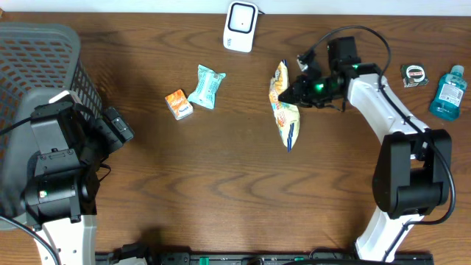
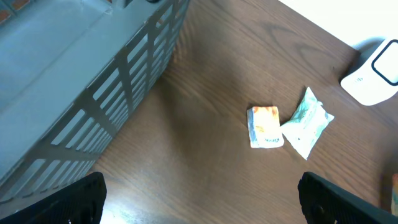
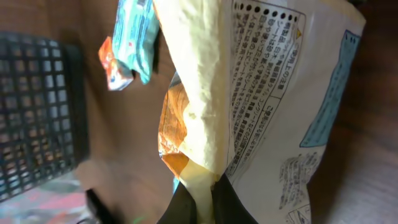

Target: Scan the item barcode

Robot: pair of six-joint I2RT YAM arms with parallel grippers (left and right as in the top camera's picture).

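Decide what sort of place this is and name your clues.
Probably a mock shop checkout: a white barcode scanner, a grey basket and snack packets on a wooden table.

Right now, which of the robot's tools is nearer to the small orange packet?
Left. The left tool hangs open beside the basket, the orange packet just ahead; the right tool is farther, beyond the teal packet, gripping the yellow snack bag.

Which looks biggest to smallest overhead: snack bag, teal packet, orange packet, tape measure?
1. snack bag (may be lifted nearer the camera)
2. teal packet
3. orange packet and tape measure: about alike, not ranked
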